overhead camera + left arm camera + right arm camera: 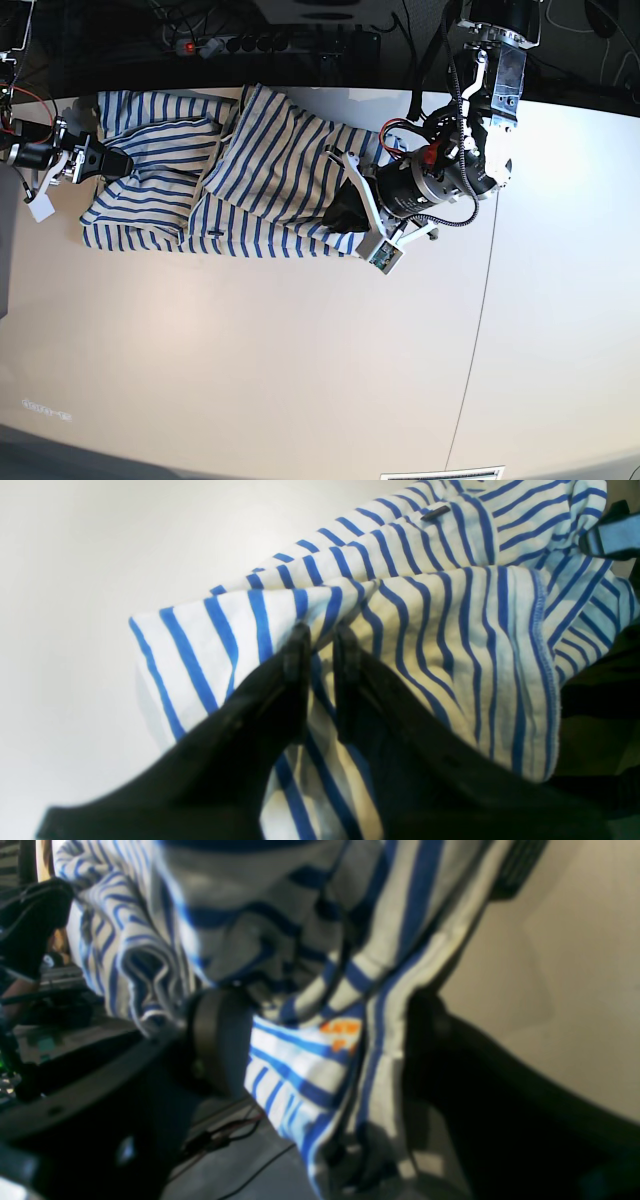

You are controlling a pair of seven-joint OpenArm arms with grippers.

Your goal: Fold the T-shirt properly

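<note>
- The left gripper (320,635), black and two-fingered, has its jaws drawn close together on a bunched ridge of the soft white short-sleeved T-shirt with thin blue stripes (430,630); the cloth runs up between the fingertips, so it is pinching the fabric.
- The right gripper (320,1040) stands with its jaws spread wide, striped cloth draped between and over them; whether it truly holds any cannot be told.
- The T-shirt (230,180) lies rumpled along the far edge of the pale flat table (300,360), its long axis running side to side in the base view.
- The left gripper (345,210) sits at one end of the shirt, the right gripper (95,160) at the opposite end, well apart.
- The garment lies between the two arms, so I judge that each arm is nearer to its own end, and any fold would carry one end along the long axis toward the other.
</note>
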